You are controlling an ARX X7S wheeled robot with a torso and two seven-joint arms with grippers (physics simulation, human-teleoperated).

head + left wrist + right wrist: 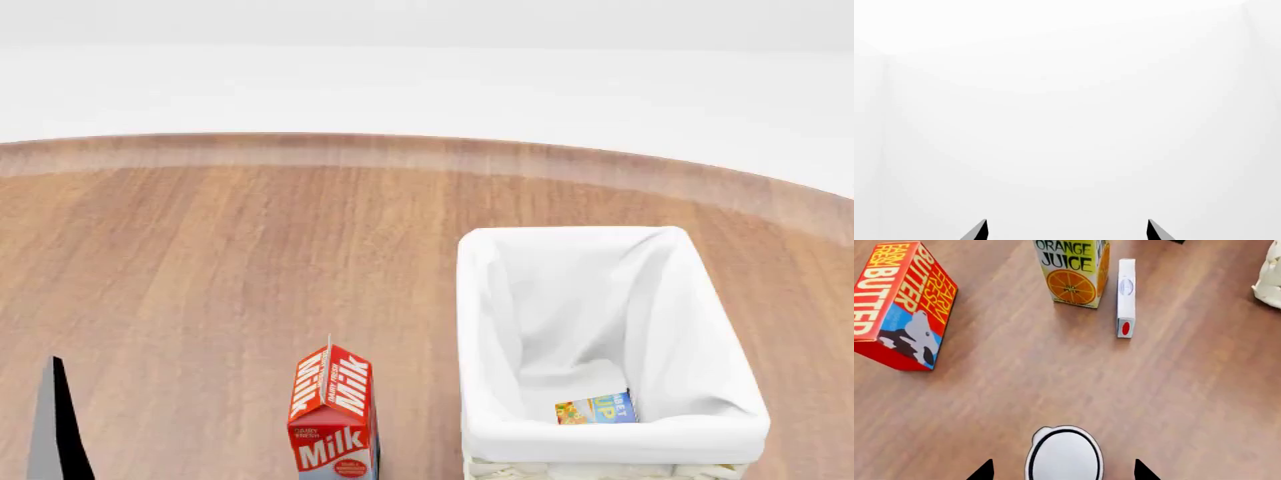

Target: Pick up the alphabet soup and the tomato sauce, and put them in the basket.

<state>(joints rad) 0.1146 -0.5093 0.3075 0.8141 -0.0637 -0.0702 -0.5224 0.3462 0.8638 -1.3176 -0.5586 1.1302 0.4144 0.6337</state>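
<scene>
Basket (607, 300) is sitting on the desk (240, 260) at about four o'clock in the head view, with the alphabet soup (597, 409) lying inside on its liner. Tomato sauce can't be identified with certainty; a pale-lidded can (1064, 454) is standing between the right pincer (1064, 471) tips, which are spread wide, gripping nothing. Descending off-centre could be tipping it over. Left pincer (1067, 230) is also gaping, empty, facing blank white.
</scene>
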